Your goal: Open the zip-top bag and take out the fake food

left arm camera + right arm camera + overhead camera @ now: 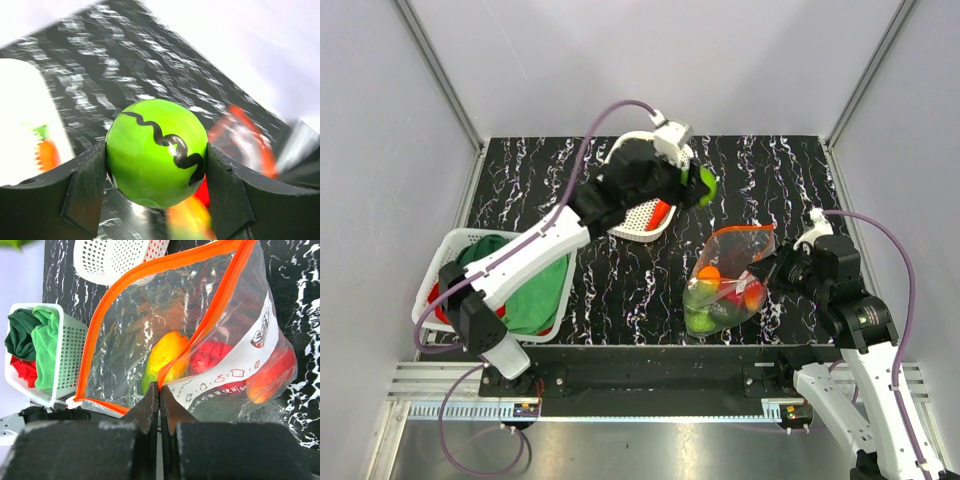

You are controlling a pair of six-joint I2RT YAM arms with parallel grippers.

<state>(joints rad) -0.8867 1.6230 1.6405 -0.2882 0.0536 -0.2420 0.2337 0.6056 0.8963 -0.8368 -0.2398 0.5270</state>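
Left gripper (694,188) is clenched on a green ball (157,150) with a black squiggle. The pads touch it on both sides at its widest part. From overhead it hangs at the right rim of the small white mesh basket (638,216); I cannot tell whether it is over the basket or just outside. A carrot-like piece (46,154) already lies in that basket.

Right gripper (160,392) is pinched fully closed on the near lip of the zip-top bag (130,340). The bag is held up by its mouth over the marbled table (620,290) with its orange zip strip (91,347) gaping open. The rest of the fake food (720,295) sits inside, including a yellow-green piece (165,355) and a red piece (212,356).

Risks, my judgement:
- The ball is round and glossy. If released at the rim, it could bounce off and roll across the table.
- The right pinch holds only thin film. If it slips, the mouth would collapse and block the next reach.
- A reach into the bag may drag crinkled plastic along with the food.
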